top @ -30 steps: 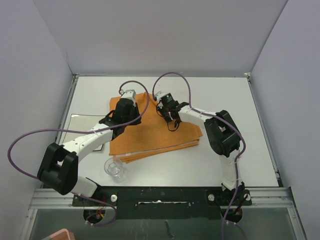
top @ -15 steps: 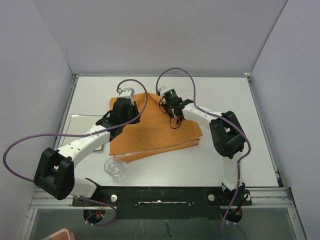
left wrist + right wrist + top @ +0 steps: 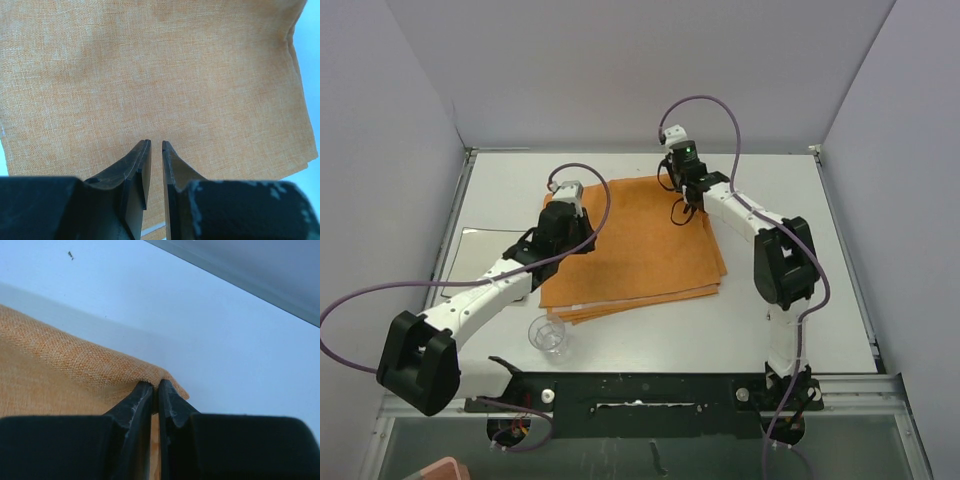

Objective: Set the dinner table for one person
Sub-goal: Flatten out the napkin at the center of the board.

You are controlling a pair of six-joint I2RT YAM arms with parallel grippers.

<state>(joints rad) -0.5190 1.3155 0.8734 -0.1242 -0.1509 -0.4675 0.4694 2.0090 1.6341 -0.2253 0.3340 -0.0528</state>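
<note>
An orange placemat (image 3: 640, 250) lies spread on the pale dinner table (image 3: 770, 200). My right gripper (image 3: 690, 193) is at the mat's far right corner. In the right wrist view the gripper (image 3: 156, 385) is shut on that corner of the placemat (image 3: 75, 360), which is lifted slightly off the table (image 3: 200, 315). My left gripper (image 3: 563, 205) is over the left-middle part of the mat. Seen from the left wrist, the gripper (image 3: 155, 144) is shut to a thin slit above the flat placemat (image 3: 160, 75), and nothing is between its jaws.
A clear drinking glass (image 3: 552, 338) stands near the front edge, left of centre. A pale square plate (image 3: 480, 245) lies at the left, partly under my left arm. Grey walls close in the table on three sides.
My right gripper shut on the mat's corner and drew it back and to the right, lifting it off the table. My left arm moved slightly left.
</note>
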